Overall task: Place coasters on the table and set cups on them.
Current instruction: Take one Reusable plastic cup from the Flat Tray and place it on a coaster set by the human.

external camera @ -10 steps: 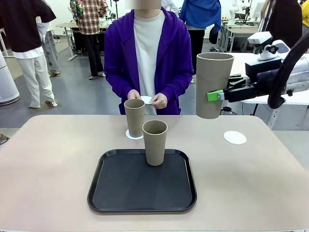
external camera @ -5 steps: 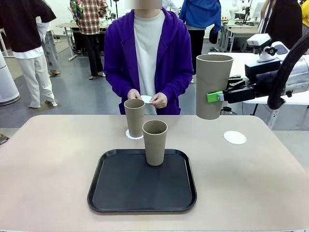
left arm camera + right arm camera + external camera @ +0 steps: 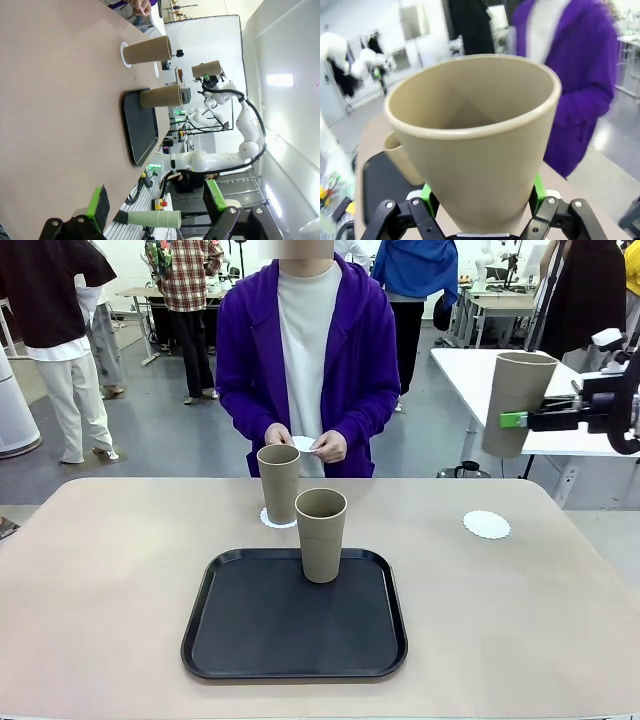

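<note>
Clamping a cup [image 3: 519,390], right pincer [image 3: 515,421] hangs high beyond bare coaster [image 3: 487,524]; left pincer [image 3: 157,202] wide.

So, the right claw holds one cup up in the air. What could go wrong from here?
1. The held cup in the right claw hangs high, to the right of the free coaster in the front view, so it may land off centre or push the thin paper aside.
2. The claw grips this tall tapered cup below its middle, so it might tilt or slip when it is set down.
</note>
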{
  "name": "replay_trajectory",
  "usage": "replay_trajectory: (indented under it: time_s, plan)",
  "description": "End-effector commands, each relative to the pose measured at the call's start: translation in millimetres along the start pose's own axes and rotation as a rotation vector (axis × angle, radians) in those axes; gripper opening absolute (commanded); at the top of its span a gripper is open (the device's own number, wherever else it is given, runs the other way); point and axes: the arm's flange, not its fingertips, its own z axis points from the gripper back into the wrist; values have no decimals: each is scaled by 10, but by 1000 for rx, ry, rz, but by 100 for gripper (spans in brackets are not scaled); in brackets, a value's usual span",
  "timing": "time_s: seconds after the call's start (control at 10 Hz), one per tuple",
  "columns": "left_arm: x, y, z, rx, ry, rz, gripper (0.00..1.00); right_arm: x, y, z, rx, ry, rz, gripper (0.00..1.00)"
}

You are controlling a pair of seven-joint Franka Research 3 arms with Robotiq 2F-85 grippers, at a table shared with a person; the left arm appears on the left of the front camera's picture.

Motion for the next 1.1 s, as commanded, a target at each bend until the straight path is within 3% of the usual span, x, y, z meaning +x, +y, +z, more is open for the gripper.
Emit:
replay_trajectory:
  time_s: [0.0,0.5,1.0]
  plan:
    - [0,-26,11,5,-1,2,100,33,-286,-76,-28,-44,-4,84]
    - [0,-26,11,5,-1,2,100,-40,-486,-261,-36,-32,2,84]
    - [0,-26,11,5,-1,2,100,-67,-435,-233,-22,-11,-14,84]
